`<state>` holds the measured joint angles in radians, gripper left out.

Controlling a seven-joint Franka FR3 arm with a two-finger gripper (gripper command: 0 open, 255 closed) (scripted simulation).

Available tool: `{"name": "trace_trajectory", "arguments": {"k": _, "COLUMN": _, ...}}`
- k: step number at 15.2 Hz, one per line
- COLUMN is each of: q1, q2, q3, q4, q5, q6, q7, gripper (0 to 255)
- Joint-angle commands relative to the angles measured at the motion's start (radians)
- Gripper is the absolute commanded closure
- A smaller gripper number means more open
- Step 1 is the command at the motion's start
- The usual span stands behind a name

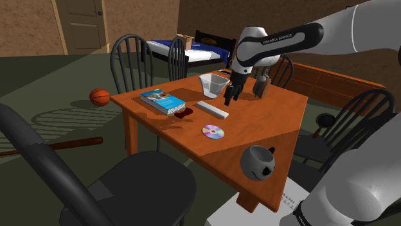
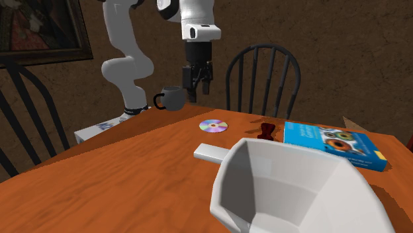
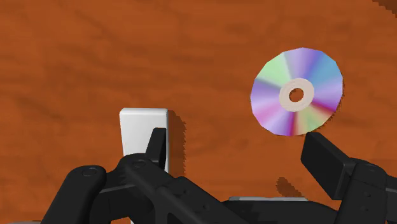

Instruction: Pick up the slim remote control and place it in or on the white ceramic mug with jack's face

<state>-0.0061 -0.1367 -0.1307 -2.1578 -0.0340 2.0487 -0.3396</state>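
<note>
Above the white remote (image 3: 144, 127), claw (image 3: 236, 141) spread wide.

arm (image 1: 283, 38): extended, wrist pointing down | end effector (image 1: 230, 97): fingers apart, empty

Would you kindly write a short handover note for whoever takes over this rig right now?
Gripper: open and empty, hovering above the table over one end of the remote.
Remote: a pale slim bar lying flat between the white container and the disc. In the wrist view it sits under one finger, not centred between the two.
Mug: drawn dark grey, with a face, at the table edge nearest the stand, well apart from the remote.
Done: nothing grasped yet.
Left: centre over the remote, descend, grasp, lift, carry to the mug, release.
</note>
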Motion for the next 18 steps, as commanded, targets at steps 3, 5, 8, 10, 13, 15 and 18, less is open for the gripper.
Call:
{"name": "trace_trajectory", "arguments": {"k": 3, "q1": -0.008, "q2": 0.156, "q3": -0.017, "q4": 0.112, "q5": 0.032, "q6": 0.039, "q7": -0.046, "gripper": 0}}
{"name": "trace_trajectory", "arguments": {"k": 5, "q1": -0.015, "q2": 0.237, "q3": -0.022, "q4": 0.18, "q5": 0.051, "q6": 0.048, "q7": -0.069, "gripper": 0}}
{"name": "trace_trajectory", "arguments": {"k": 8, "q1": -0.029, "q2": 0.359, "q3": -0.024, "q4": 0.294, "q5": 0.081, "q6": 0.051, "q7": -0.102, "gripper": 0}}
{"name": "trace_trajectory", "arguments": {"k": 10, "q1": -0.041, "q2": 0.442, "q3": -0.023, "q4": 0.378, "q5": 0.099, "q6": 0.047, "q7": -0.12, "gripper": 0}}
{"name": "trace_trajectory", "arguments": {"k": 13, "q1": -0.06, "q2": 0.56, "q3": -0.019, "q4": 0.507, "q5": 0.122, "q6": 0.03, "q7": -0.143, "gripper": 0}}
{"name": "trace_trajectory", "arguments": {"k": 15, "q1": -0.061, "q2": 0.571, "q3": -0.017, "q4": 0.496, "q5": 0.124, "q6": 0.052, "q7": -0.144, "gripper": 0}}
{"name": "trace_trajectory", "arguments": {"k": 18, "q1": -0.061, "q2": 0.588, "q3": -0.015, "q4": 0.48, "q5": 0.127, "q6": 0.085, "q7": -0.146, "gripper": 0}}
